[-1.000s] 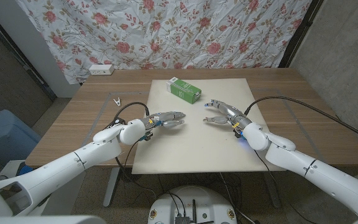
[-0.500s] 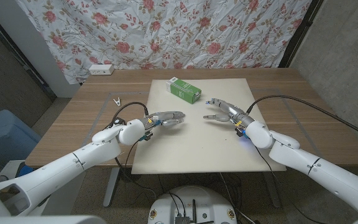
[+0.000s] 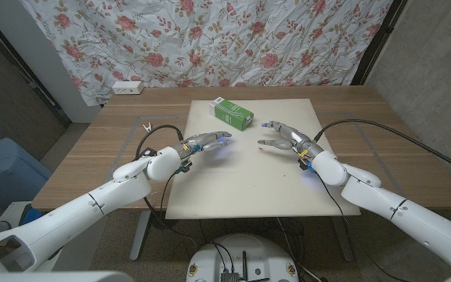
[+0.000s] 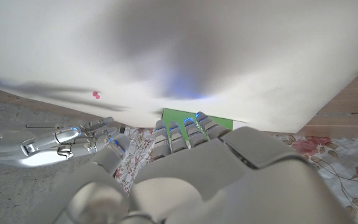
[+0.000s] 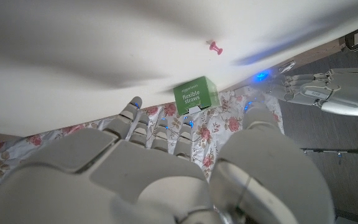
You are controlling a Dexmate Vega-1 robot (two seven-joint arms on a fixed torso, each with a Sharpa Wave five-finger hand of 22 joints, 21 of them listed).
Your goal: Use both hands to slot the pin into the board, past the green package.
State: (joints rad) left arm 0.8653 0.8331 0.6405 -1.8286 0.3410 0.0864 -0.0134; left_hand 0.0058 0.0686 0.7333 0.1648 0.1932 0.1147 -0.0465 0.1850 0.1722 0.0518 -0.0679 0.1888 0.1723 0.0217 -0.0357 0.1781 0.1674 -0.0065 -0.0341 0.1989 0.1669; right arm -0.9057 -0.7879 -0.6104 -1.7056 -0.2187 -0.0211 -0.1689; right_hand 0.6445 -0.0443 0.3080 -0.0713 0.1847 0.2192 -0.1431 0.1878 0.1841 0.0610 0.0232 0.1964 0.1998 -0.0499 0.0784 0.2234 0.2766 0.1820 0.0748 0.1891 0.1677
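Currently withdrawal step: both hands empty, fingers apart, left hand [image 3: 207, 142] and right hand [image 3: 282, 135] flanking small red plastic pushpin [image 3: 259, 146] on white foam board [image 3: 241, 188], near green cardboard straw package [image 3: 233, 113]; next, move hands farther away, leaving pin on board.

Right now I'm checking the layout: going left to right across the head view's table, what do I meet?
Metal clip → left hand → green package → pin → right hand.

Both hands [image 3: 208, 142] [image 3: 283, 135] empty, fingers apart
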